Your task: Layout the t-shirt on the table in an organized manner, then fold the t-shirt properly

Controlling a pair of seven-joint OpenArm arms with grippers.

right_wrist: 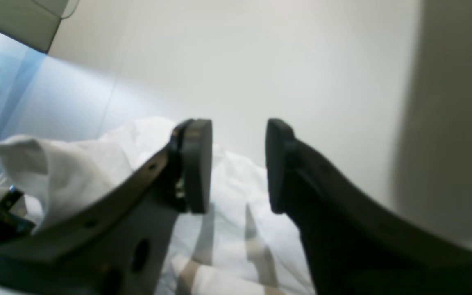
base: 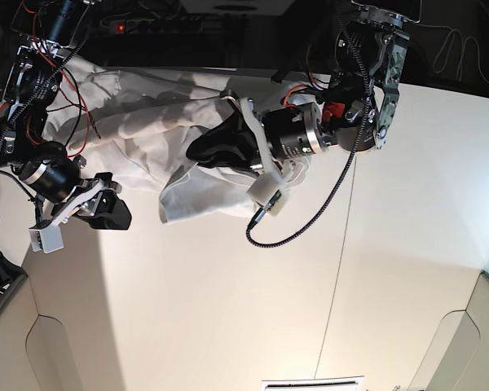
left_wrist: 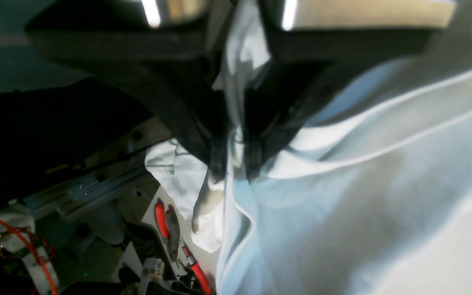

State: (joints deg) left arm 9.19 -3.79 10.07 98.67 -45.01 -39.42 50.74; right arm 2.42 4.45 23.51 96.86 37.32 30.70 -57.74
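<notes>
**Operator:** White cotton is much of what I get on the left wrist camera. The left gripper point(left_wrist: 234, 164) has its jaws pressed nearly together on a fold of the t-shirt point(left_wrist: 342, 196), and the cloth hangs away from the pinch in long creases.

**Colleague:** Where does the shirt sit overall?

**Operator:** From the base camera, the t-shirt point(base: 147, 122) is bunched and wrinkled at the far left part of the table point(base: 228, 293), spread between the two arms. One part is lifted at the left gripper point(base: 208, 153), near the middle of the far edge, and a loose flap droops below it onto the tabletop.

**Colleague:** And the right arm?

**Operator:** The right gripper point(right_wrist: 238, 164) stands spread, with a clear gap between its dark pads point(right_wrist: 197, 164) and nothing between them. On its own camera I see it above the table point(right_wrist: 281, 61), with rumpled shirt fabric point(right_wrist: 228, 229) below and behind the fingers. In the base view, the right gripper point(base: 114, 213) sits just beside the shirt's near-left edge; I cannot tell whether it touches the cloth.

**Colleague:** Anything else?

**Operator:** Red-handled pliers point(left_wrist: 164, 223) lie past the shirt in the left wrist view.
</notes>
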